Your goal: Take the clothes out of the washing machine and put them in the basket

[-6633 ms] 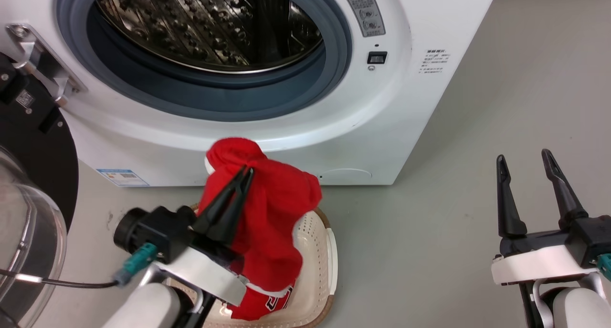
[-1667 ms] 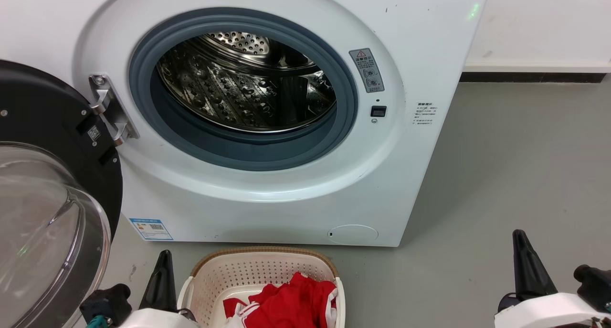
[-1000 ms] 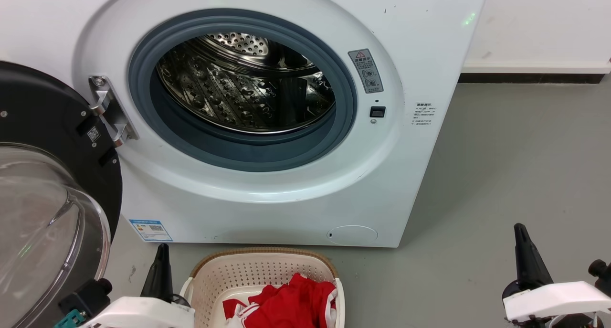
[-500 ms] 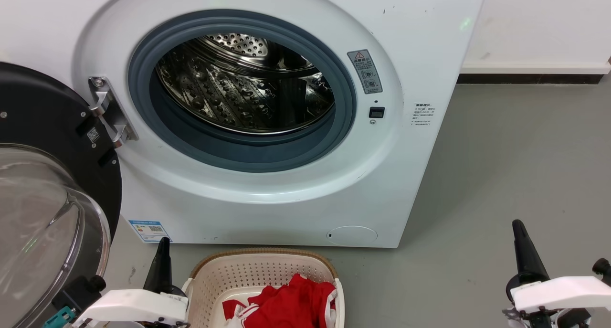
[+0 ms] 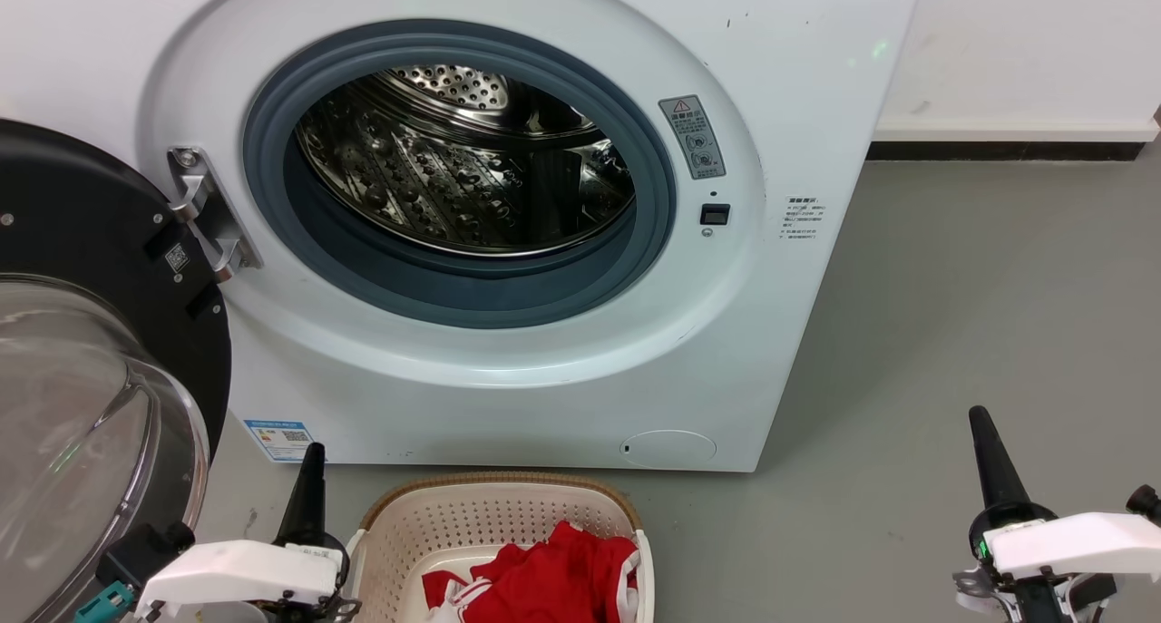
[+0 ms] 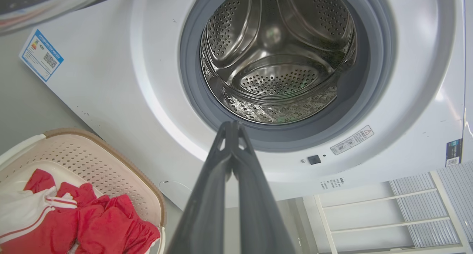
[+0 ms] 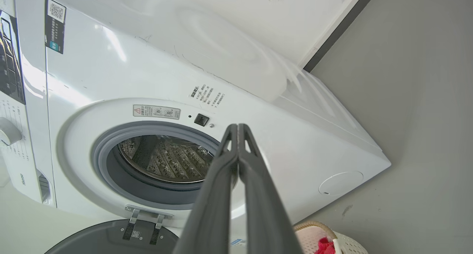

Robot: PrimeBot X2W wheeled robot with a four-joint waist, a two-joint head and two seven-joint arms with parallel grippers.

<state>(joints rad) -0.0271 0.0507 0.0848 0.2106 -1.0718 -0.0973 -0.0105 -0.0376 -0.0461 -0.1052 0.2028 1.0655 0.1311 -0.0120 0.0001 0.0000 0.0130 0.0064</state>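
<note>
I am counting one washing machine (image 5: 508,378), one basket (image 5: 472,519), one heap of clothes (image 5: 553,579) and two grippers. The washing machine is standing white and large, with its single black-framed glass door (image 5: 91,242) hanging open on my left of the porthole. Its grey-rimmed porthole is showing the perforated steel drum (image 5: 463,170).

The basket is sitting on the grey floor just in front of the washing machine, below the porthole. It is cream plastic with perforated walls and a brown rim. The clothes are lying inside it, bright red and crumpled, with white trim and striped edging. I cannot tell how many garments are making up the heap.

My left gripper (image 6: 231,125) is hovering in front of the washing machine, just left of the basket, its two fingers pressed together on nothing. My right gripper (image 7: 237,127) is hovering off the machine's right front corner, well apart from the basket, its fingers likewise meeting tip to tip with nothing between them.
</note>
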